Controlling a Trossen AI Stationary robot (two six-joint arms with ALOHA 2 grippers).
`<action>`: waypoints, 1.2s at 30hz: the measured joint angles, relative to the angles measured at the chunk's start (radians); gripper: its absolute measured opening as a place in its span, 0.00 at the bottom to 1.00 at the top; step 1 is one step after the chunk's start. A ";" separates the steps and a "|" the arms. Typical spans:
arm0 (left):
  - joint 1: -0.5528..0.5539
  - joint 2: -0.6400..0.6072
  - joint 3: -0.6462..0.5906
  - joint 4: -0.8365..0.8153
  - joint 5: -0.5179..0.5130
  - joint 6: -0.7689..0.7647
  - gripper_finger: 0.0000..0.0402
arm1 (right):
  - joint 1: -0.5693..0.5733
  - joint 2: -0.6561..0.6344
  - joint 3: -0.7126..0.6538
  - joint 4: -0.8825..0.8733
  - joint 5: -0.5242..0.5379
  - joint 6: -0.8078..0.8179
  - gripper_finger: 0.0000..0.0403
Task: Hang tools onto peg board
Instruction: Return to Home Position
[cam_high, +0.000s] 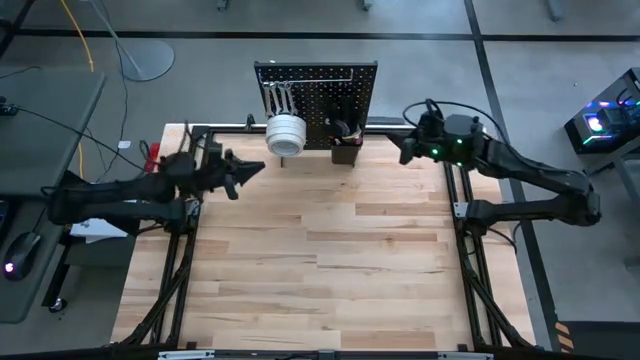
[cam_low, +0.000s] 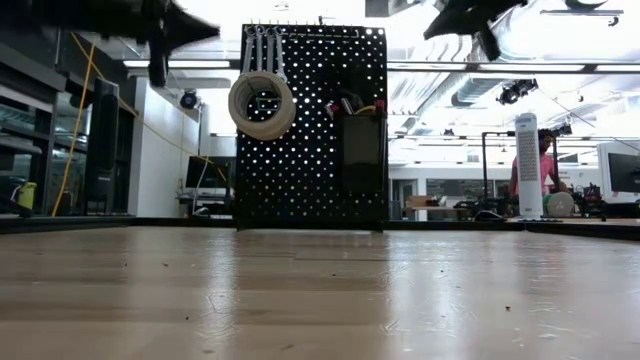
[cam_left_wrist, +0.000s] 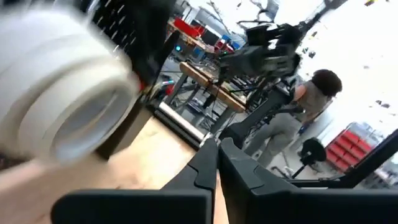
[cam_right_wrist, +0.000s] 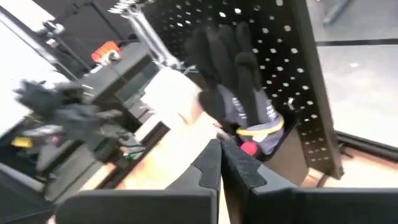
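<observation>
Tape (cam_left_wrist: 68, 93): light, stiff; grip rim; ahead of left gripper (cam_left_wrist: 217, 144).
Gloves (cam_right_wrist: 236, 68): soft, ahead of right gripper (cam_right_wrist: 219, 144).
Fingers (cam_left_wrist: 202, 171): 2 pairs clenched, empty.

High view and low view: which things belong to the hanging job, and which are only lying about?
Job: peg board, wrenches, tape rolls, bin, gloves in the bin, left gripper and right gripper, both shut.
Lying about: computer mouse, tower fan, person in the room behind.
</observation>
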 joint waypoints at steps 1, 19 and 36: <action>0.014 -0.005 -0.047 0.045 0.016 -0.020 0.01 | 0.008 -0.015 0.000 -0.009 0.000 0.010 0.01; 0.099 -0.313 -0.454 0.365 0.067 -0.115 0.00 | 0.160 -0.084 0.000 -0.231 -0.042 0.278 0.00; 0.096 -0.315 -0.454 0.359 0.065 -0.118 0.00 | 0.265 -0.015 -0.756 1.027 0.019 0.309 0.00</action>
